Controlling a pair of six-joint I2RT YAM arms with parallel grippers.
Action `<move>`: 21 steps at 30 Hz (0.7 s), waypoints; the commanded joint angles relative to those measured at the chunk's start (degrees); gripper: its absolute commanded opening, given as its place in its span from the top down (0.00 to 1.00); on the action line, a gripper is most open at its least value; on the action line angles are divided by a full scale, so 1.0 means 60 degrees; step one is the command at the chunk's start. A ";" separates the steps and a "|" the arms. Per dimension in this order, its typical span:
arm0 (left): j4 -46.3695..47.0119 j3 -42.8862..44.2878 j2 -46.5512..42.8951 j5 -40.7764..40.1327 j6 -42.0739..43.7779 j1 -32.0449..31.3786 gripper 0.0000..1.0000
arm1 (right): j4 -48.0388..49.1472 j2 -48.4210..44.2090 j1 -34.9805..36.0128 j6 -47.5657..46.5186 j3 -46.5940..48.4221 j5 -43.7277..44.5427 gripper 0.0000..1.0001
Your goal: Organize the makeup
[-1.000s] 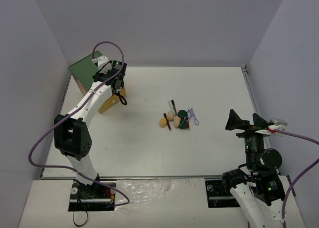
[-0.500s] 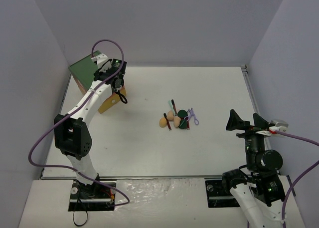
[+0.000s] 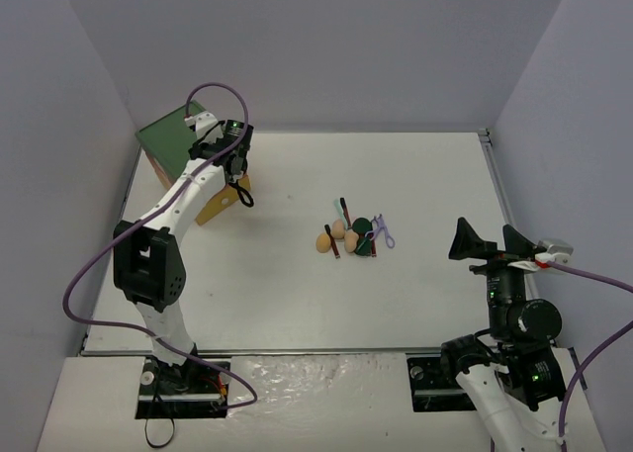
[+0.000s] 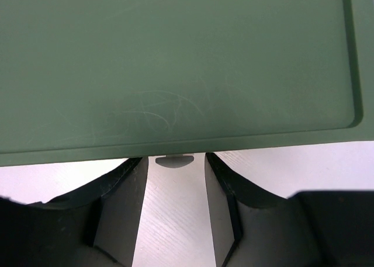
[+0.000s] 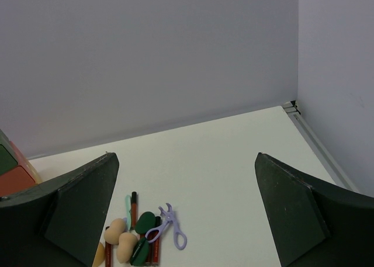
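The makeup lies in a small heap mid-table: tan sponges (image 3: 338,230) (image 5: 116,228), dark-red sticks (image 3: 329,240) (image 5: 134,206), a dark green piece (image 3: 362,225) (image 5: 145,221), a teal tool (image 5: 128,206) and a purple tool (image 3: 385,234) (image 5: 170,220). My left gripper (image 3: 235,171) (image 4: 175,162) is at the front of the green-topped drawer box (image 3: 163,140) (image 4: 175,62). Its jaws stand narrow on either side of the top drawer's small grey knob (image 4: 173,160). There is a gap between each fingertip and the knob, so they are not touching it. My right gripper (image 3: 487,242) (image 5: 186,162) hangs wide open and empty, right of the heap.
The box stands at the back left against the wall, with an orange drawer (image 5: 14,179) and a yellow drawer (image 3: 214,211) under the green one. A metal rail (image 3: 492,175) runs along the table's right edge. Grey walls close in three sides.
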 commanded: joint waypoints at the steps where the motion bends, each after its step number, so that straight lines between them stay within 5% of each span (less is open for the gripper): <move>1: 0.0172 0.0567 -0.0386 -0.0278 -0.0159 0.0138 0.60 | 0.0974 0.0044 0.0093 -0.0049 -0.0010 -0.0131 0.00; 8: 0.0195 0.0613 -0.0455 -0.0255 -0.0115 0.0166 0.61 | 0.1022 0.0050 0.0093 -0.0037 -0.0051 -0.0146 0.00; 21: 0.0166 0.0567 -0.0674 -0.0054 -0.0147 0.0164 0.92 | 0.1095 0.0039 0.0094 -0.0011 -0.0098 -0.0236 0.00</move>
